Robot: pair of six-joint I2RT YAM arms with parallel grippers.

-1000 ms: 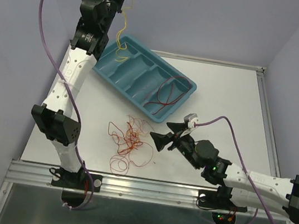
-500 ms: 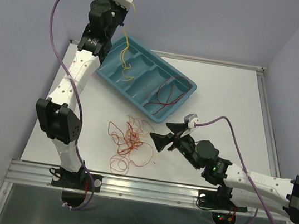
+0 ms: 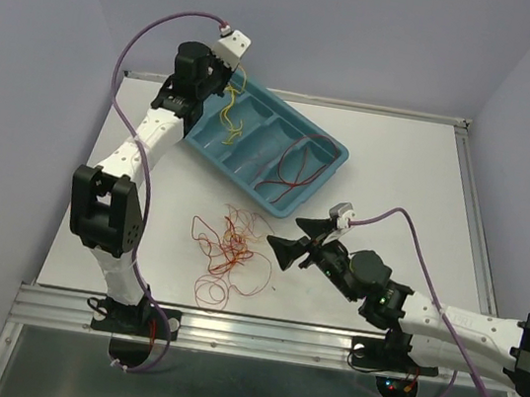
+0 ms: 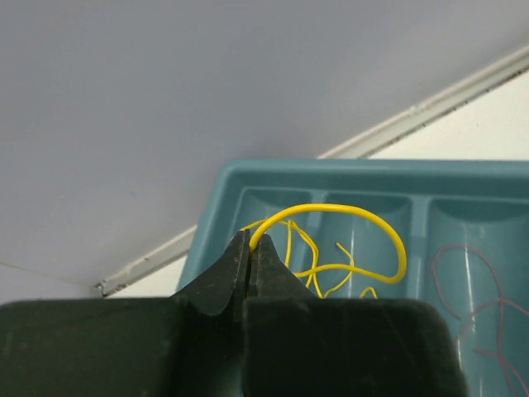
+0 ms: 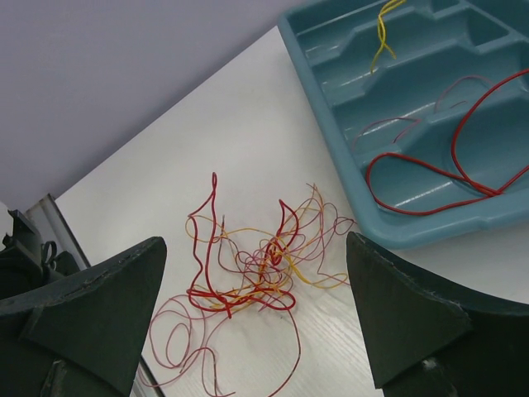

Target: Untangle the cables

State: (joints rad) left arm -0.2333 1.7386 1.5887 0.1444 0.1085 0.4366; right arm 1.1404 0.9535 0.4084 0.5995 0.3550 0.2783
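tangle (image 3: 230,251) before tray (image 3: 340,156), cables (image 3: 295,169) in tray

From high behind the near edge, the fixed camera looks steeply down on the whole table (image 3: 407,180), while both wrist cameras sit close and low, all three sharing the teal tray (image 3: 338,153), upper centre overhead.

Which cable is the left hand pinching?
The yellow cable; the red one lies loose in the tray, the rest tangled on the table.
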